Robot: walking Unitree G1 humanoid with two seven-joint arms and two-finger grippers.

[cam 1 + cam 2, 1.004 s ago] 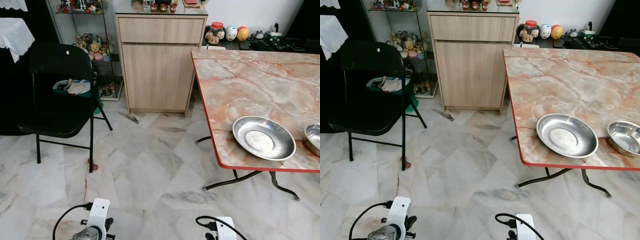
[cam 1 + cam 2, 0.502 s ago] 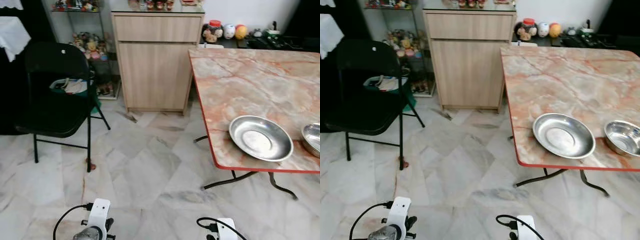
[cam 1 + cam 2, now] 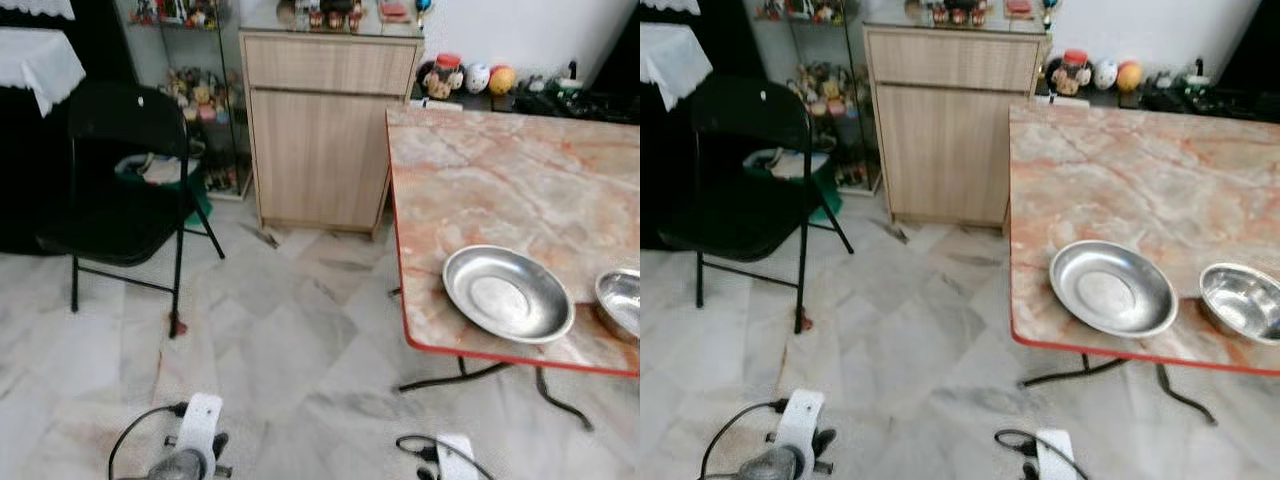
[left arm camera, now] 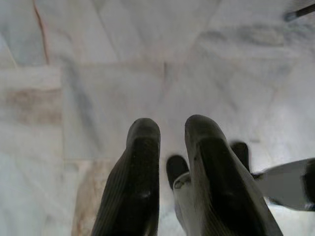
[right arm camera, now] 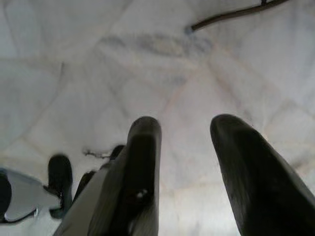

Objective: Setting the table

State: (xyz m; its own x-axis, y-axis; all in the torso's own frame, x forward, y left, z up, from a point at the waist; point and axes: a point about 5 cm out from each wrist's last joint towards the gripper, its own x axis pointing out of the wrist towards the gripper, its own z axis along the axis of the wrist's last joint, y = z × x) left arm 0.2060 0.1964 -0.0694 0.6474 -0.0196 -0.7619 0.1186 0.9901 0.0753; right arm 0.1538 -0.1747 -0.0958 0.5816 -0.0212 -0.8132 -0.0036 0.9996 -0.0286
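Black fingers of the left gripper (image 4: 170,147) sit slightly apart, holding nothing above the marble floor (image 3: 280,330); the right gripper (image 5: 189,147) gapes wider, also empty. On the table (image 3: 520,180), 2 steel bowls: plate (image 3: 508,294) and bowl (image 3: 1243,302) near its front edge.

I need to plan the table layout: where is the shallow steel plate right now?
The shallow steel plate sits near the marble table's front edge, on the robot's right, just left of the steel bowl.

Marble-topped table (image 3: 500,190) – steel plate (image 3: 508,294), steel bowl (image 3: 620,303) near its front edge
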